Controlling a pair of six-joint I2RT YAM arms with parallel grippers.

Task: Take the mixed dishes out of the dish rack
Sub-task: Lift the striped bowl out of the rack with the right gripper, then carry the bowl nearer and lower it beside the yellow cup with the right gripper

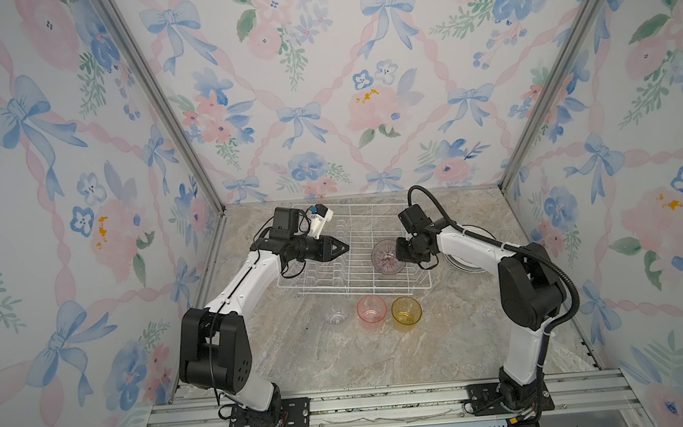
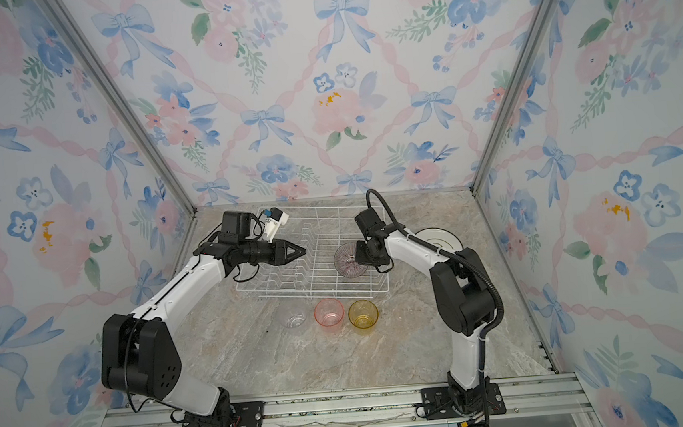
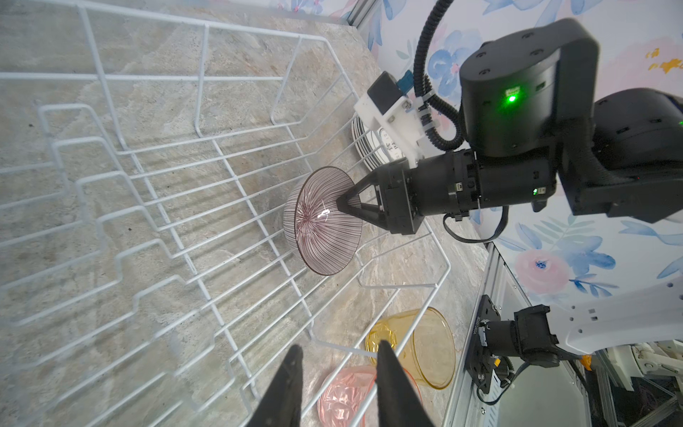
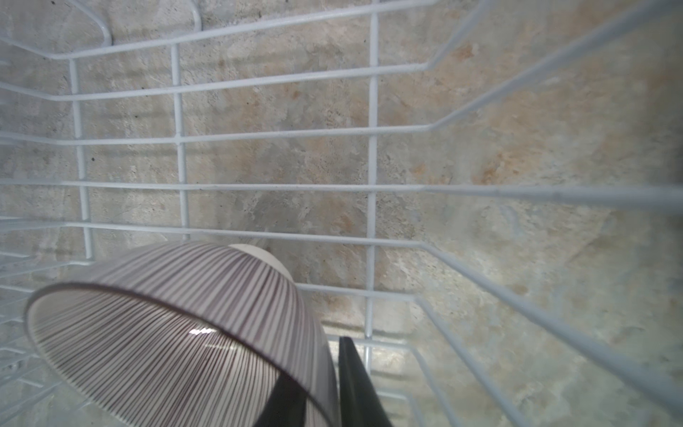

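Floral wallpaper (image 1: 322, 99), marbled stone tabletop (image 1: 342, 356)

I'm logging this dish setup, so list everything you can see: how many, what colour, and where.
dish rack: one, white wire, back middle of the table
striped bowl: one, purple-striped, tilted inside the rack at its right end
clear tumbler: one, clear, on the table in front of the rack
pink tumbler: one, pink, just right of the clear one
yellow tumbler: one, yellow, just right of the pink one
plates: one stack, number unclear, white with dark rims, on the table right of the rack
table: one, beige-grey marble look, under everything
walls: three, pink and blue floral wallpaper, around the table
left hand: one, black, open and empty, over the rack's divider side
right hand: one, black, closed on the bowl's rim
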